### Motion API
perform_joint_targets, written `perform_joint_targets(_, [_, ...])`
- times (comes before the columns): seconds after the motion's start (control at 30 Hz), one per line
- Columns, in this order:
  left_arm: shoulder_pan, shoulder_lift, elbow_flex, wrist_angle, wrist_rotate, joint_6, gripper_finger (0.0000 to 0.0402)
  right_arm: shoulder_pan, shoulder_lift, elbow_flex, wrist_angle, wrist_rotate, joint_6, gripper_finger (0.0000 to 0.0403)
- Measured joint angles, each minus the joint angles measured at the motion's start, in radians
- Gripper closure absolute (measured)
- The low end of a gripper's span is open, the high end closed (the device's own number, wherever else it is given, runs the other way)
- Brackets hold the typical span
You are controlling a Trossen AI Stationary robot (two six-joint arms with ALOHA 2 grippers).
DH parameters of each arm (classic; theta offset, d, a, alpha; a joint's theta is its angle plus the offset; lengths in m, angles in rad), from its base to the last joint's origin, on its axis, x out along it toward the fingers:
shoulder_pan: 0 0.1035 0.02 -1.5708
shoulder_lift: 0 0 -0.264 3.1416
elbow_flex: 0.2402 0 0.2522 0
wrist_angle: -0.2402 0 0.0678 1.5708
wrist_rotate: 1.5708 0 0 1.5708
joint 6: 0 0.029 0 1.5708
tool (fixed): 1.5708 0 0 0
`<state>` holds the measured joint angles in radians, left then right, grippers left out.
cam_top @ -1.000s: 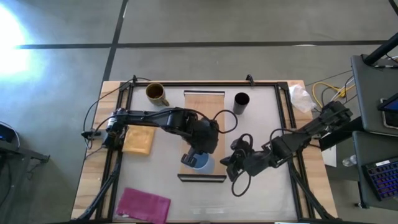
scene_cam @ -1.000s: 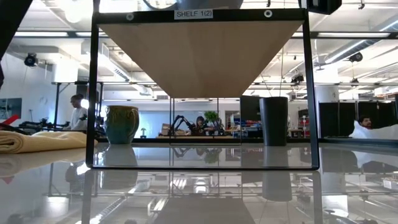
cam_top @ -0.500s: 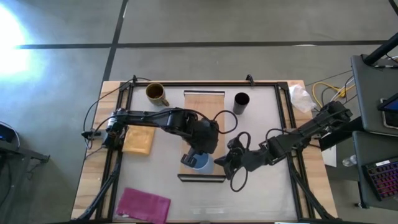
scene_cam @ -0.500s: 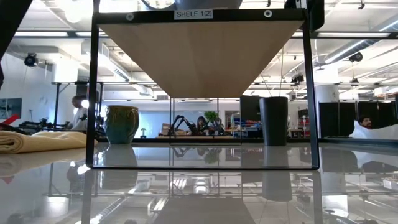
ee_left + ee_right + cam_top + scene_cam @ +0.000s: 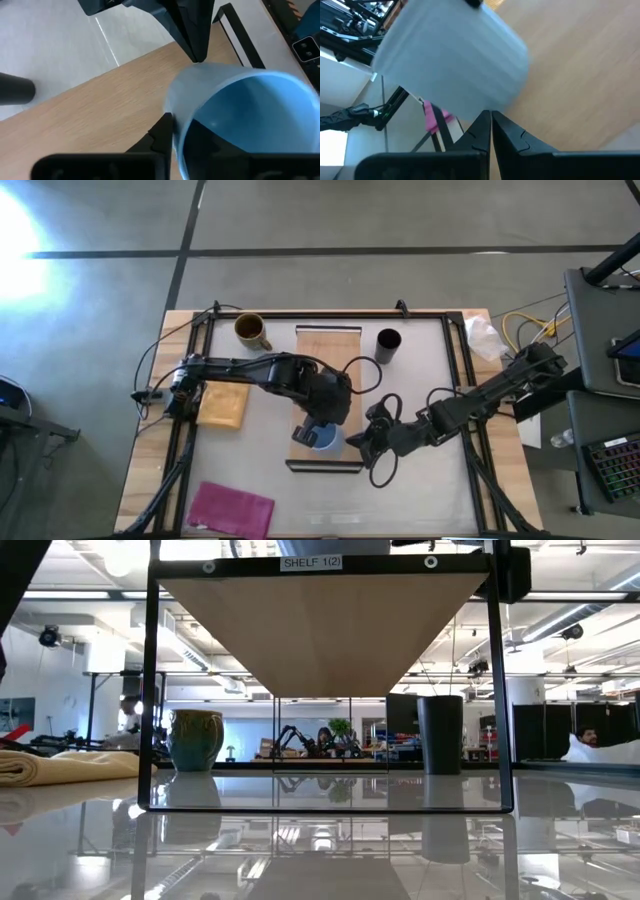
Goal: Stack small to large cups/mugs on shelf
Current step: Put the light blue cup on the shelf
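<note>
High view tells you what has changed in the last second: the right gripper (image 5: 358, 442) has edged in only slightly and still sits at the shelf's (image 5: 328, 355) right edge, its tip against the light-blue cup (image 5: 325, 442). The cup itself has barely shifted; it is on the shelf's near end, under the left gripper (image 5: 318, 428). Treat this as a nudge or steadying touch from the right arm, so the first, smallest cup looks close to being placed.

In the left wrist view the cup's wall runs between that gripper's two fingers, one finger (image 5: 161, 134) outside and the other apparently inside the bowl, so you appear to be pinching the wall narrowly. The right wrist view shows its two fingers (image 5: 476, 131) drawn together with almost no gap, holding nothing, and the cup lies just ahead of their tips.

The mustard-brown mug (image 5: 250, 330) stands off the shelf's far left corner and the black cup (image 5: 388, 340) off its far right corner, both untouched
</note>
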<state>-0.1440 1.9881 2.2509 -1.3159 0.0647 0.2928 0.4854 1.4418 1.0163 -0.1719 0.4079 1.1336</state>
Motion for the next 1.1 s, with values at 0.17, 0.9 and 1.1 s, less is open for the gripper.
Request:
perform_joint_targets(0.17, [0.0, 0.0, 0.0, 0.0, 0.0, -0.002, 0.0355, 0.0, 0.0, -0.005, 0.005, 0.0, 0.007, 0.0395])
perform_joint_targets(0.9, [0.001, 0.0, -0.012, 0.05, -0.023, 0.002, 0.0343, -0.002, 0.0, -0.007, 0.006, 0.037, 0.018, 0.0394])
perform_joint_targets(1.1, [0.001, 0.0, -0.037, 0.07, -0.018, 0.002, 0.0343, -0.002, 0.031, -0.007, 0.042, 0.038, 0.021, 0.0394])
